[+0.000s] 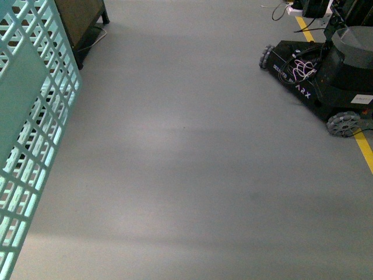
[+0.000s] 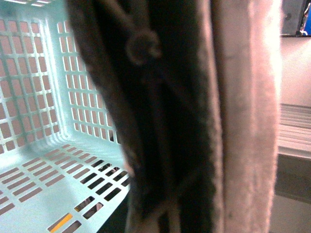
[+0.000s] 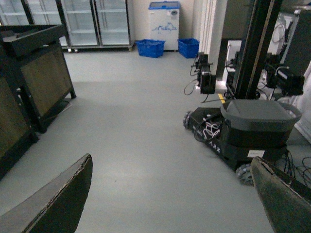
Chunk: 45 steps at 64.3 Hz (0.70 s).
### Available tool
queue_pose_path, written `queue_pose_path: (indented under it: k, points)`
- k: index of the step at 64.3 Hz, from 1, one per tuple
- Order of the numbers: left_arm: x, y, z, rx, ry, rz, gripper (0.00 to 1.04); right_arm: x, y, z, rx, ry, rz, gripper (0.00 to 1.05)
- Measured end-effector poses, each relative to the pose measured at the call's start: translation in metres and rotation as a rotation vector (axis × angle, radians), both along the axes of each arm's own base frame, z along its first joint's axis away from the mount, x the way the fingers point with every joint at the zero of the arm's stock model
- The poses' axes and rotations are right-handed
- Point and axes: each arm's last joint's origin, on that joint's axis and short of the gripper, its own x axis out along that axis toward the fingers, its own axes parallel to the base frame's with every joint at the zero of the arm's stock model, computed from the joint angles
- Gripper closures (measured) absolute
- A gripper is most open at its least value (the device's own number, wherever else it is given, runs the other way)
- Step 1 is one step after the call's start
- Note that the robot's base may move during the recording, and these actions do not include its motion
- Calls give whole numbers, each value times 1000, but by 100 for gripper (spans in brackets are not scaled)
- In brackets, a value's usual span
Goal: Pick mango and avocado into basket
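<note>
The light teal basket hangs at the left edge of the front view, its slotted wall tilted. In the left wrist view its slotted floor and walls show empty, and my dark left gripper finger fills the middle, very close and blurred. My left gripper is shut on the basket. My right gripper is open over bare grey floor, with nothing between its fingers. The mango and the avocado are out of view.
Another black ARX robot base stands on wheels at the right by a yellow floor line. A dark wooden stand is at the left. Blue crates and glass-door fridges line the far wall.
</note>
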Motion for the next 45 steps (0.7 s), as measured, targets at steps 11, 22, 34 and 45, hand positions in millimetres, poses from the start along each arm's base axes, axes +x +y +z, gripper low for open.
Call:
queue_pose_path:
  k: [11,22,34,45]
  points:
    - [0,0,0,3,0,-2,91,0,0,0,0,0,1,9]
    - [0,0,0,1,0,-2,91,0,0,0,0,0,0,9]
    - [0,0,0,2,0,-1,91,0,0,0,0,0,0,9]
    - [0,0,0,-1,-1,-3,91,0,0,0,0,0,-1,9]
